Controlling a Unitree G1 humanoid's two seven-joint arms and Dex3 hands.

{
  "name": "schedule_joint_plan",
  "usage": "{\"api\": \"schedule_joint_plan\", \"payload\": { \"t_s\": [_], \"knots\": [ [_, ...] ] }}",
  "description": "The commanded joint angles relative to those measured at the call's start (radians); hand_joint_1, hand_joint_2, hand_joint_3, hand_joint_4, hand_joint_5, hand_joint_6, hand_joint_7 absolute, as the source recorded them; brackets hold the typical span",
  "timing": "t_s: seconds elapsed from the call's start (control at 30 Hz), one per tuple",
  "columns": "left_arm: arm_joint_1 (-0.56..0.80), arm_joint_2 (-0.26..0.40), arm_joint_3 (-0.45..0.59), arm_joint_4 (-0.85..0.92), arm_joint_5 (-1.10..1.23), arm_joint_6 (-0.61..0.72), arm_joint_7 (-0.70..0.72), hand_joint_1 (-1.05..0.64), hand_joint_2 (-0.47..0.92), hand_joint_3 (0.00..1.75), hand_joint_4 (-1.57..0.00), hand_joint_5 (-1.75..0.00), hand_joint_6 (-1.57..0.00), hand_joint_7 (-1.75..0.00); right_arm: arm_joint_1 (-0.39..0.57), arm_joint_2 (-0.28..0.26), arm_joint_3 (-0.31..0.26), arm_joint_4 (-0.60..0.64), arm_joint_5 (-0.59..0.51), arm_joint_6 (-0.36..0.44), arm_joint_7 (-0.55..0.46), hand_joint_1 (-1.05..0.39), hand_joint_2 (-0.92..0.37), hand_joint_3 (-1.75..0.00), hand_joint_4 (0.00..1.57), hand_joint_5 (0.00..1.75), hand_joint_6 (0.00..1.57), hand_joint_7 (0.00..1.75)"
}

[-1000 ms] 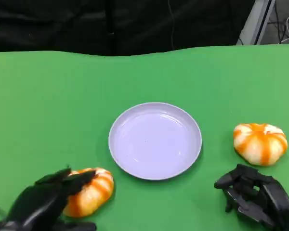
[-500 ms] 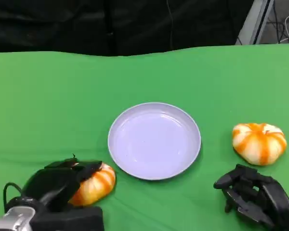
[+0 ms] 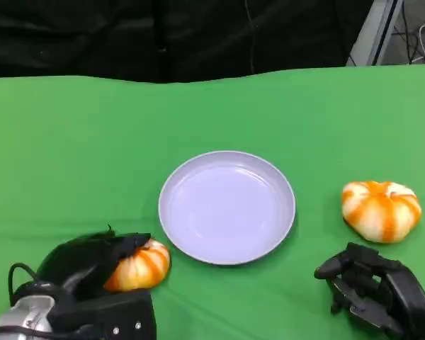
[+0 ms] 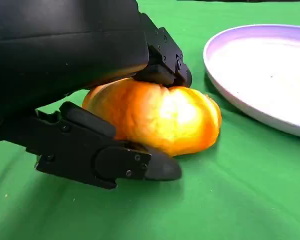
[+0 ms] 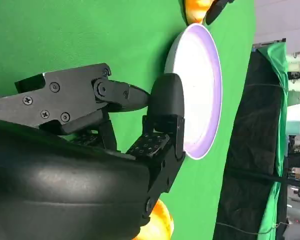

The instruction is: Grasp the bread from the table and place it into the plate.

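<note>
- The left hand [image 3: 92, 262] sits at the near left of the green tabletop [image 3: 71, 156], open around a bread roll [image 3: 138, 263] that is orange with pale stripes.
- In the left wrist view the left hand [image 4: 90, 90] has its fingers [image 4: 165, 60] pressed on top of the bread roll [image 4: 160, 117] and another finger lying along its lower side, so the roll is between them but not yet gripped.
- From that view I cannot tell whether the roll still touches the tabletop [image 4: 230, 200] or is just off it.
- That roll is just beside the near left rim of the plate [image 3: 227, 207], not on it; the plate [image 4: 260, 75] is pale lilac, round and shallow, and stands in the middle of the tabletop.
- A second bread roll [image 3: 381, 210] of the same colouring lies on the tabletop to the right of the plate, apart from its rim.
- The right hand [image 3: 372, 287] rests at the near right, just in front of the second roll and not touching it.
- In the right wrist view the right hand [image 5: 115, 130] has its fingers [image 5: 165, 107] closed together, with nothing between them; the plate [image 5: 202, 90] lies beyond them.
</note>
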Motion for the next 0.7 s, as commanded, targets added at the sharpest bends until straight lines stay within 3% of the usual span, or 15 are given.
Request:
{"api": "schedule_joint_plan", "payload": {
  "t_s": [0.03, 0.47, 0.53, 0.63, 0.7],
  "knots": [
    [0.025, 0.017, -0.015, 0.013, -0.009, 0.022, -0.014, -0.17, 0.92, 0.15, -0.46, -0.03, -0.44, -0.01, 0.012, -0.008, -0.001, -0.006, 0.008, 0.007, -0.001, -0.28, -0.92, -0.44, 0.66, 1.74, 0.77, 1.02],
    [0.054, 0.023, -0.020, -0.056, -0.015, 0.073, -0.008, -0.03, 0.92, 0.14, -0.56, -0.05, -0.52, -0.03, 0.013, -0.007, 0.000, -0.010, 0.007, 0.011, -0.004, -0.30, -0.92, -0.43, 0.66, 1.75, 0.78, 1.03],
    [0.054, 0.023, -0.023, -0.047, 0.004, 0.062, 0.044, -0.04, 0.92, 0.14, -0.69, -0.11, -0.62, -0.07, 0.011, -0.008, -0.001, -0.007, 0.007, 0.010, -0.003, -0.30, -0.92, -0.43, 0.66, 1.75, 0.77, 1.03],
    [0.050, 0.021, -0.029, -0.025, 0.038, 0.046, 0.134, -0.05, 0.92, 0.15, -1.09, -0.16, -1.07, -0.10, 0.012, -0.010, 0.000, -0.008, 0.005, 0.008, -0.003, -0.31, -0.92, -0.43, 0.66, 1.75, 0.77, 1.02],
    [0.052, 0.020, -0.034, -0.023, 0.055, 0.045, 0.172, -0.06, 0.92, 0.12, -1.20, -0.19, -1.20, -0.09, 0.012, -0.010, -0.001, -0.010, 0.007, 0.011, -0.002, -0.31, -0.92, -0.43, 0.66, 1.75, 0.77, 1.03]
  ]
}}
